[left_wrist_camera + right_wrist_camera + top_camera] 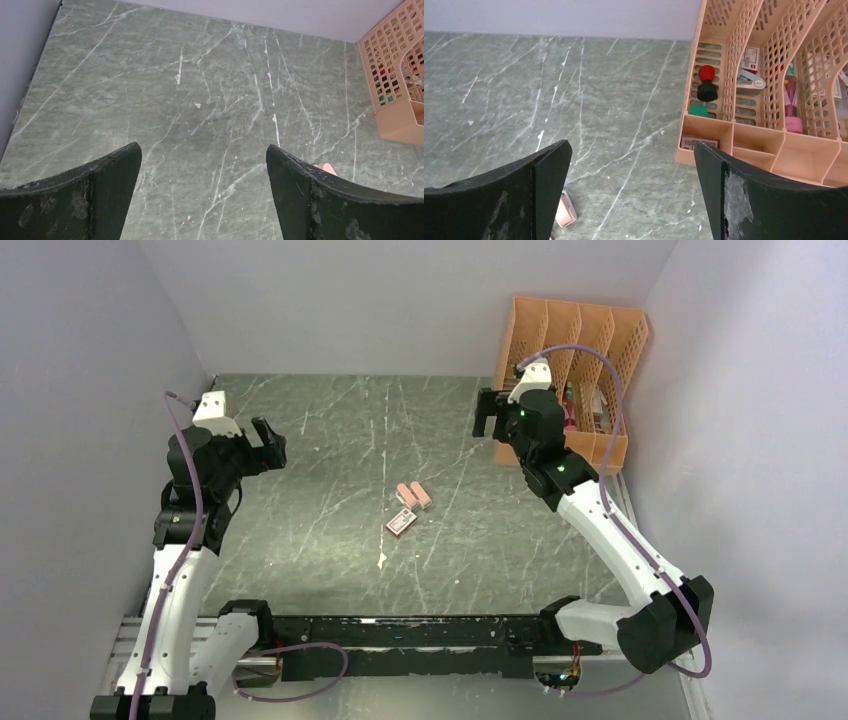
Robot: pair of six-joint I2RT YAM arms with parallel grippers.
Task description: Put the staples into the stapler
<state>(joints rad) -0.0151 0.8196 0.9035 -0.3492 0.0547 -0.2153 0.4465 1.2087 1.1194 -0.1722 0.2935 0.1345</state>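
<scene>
Right pincer (631,146) gapes, staples (401,524) well apart.

The left arm (178,570) rises from its base, near and left of the staple box (401,524). It folds at the elbow and carries its wrist high, well left of the box. The left gripper (270,444) faces right, its jaws spread wide with nothing between them. The right arm (615,535) slants up from its base, near and right of the box, to a wrist beyond it. The right gripper (487,413) faces left, its jaws equally wide and empty.
</scene>
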